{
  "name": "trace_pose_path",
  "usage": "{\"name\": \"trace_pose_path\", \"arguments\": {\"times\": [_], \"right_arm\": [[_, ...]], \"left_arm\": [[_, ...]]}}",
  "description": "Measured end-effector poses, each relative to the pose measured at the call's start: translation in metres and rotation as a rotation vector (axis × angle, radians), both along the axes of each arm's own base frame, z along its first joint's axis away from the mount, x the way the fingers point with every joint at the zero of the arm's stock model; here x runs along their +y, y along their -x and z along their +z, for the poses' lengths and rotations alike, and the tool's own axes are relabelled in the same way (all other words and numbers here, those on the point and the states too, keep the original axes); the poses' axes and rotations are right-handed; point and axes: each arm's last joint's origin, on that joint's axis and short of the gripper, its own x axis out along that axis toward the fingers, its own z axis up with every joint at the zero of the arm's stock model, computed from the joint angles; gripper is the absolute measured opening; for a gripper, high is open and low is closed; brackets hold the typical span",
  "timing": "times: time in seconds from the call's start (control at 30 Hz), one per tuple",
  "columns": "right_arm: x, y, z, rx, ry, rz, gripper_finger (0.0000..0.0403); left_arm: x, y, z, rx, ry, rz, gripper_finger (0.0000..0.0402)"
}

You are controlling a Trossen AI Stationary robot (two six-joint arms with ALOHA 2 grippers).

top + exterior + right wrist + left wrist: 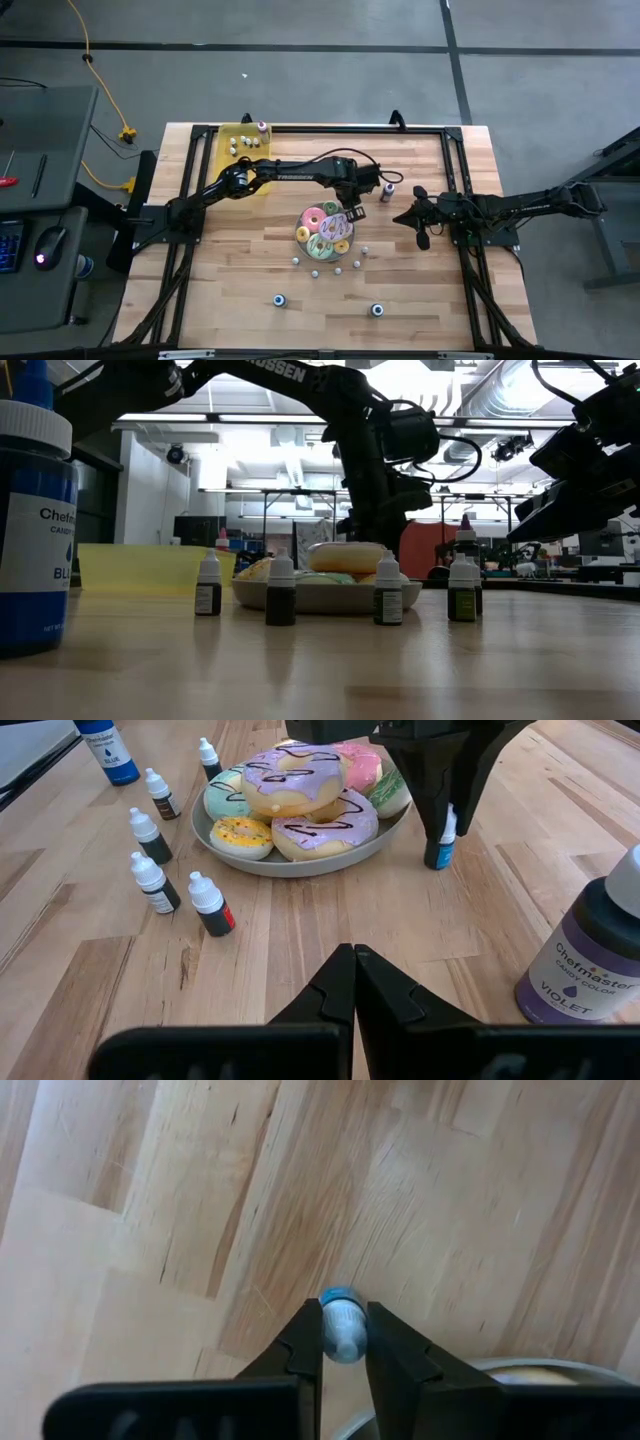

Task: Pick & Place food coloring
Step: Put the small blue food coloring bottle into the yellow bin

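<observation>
Food coloring bottle with the blue label (342,1327), tiny and pale, stands upright on the wooden table (440,300) right between the left gripper (344,1342) fingers, which pinch its sides just beside the grey plate of frosted doughnuts (230,853). Long axis vertical, so a straight lift looks right. Farther off, the right gripper (354,982) waits fully closed and empty; the yellow tray (226,140) lies well beyond.

A purple-filled bottle (585,960) reads "Chefmaster CANDY COLOR VIOLET". The big blue bottle (32,530) shows "Chefma", "CANDY" and "BL". The left arm (300,372) carries white letters "OSSEN"
</observation>
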Motion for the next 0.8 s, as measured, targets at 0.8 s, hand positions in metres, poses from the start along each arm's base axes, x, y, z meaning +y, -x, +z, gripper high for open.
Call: {"name": "trace_pose_path", "arguments": {"times": [0.8], "right_arm": [[0.0, 0.0, 0.0, 0.003, 0.0, 0.001, 0.0]], "left_arm": [[-0.002, 0.029, 0.092, -0.068, 0.054, -0.199, 0.0041]]}}
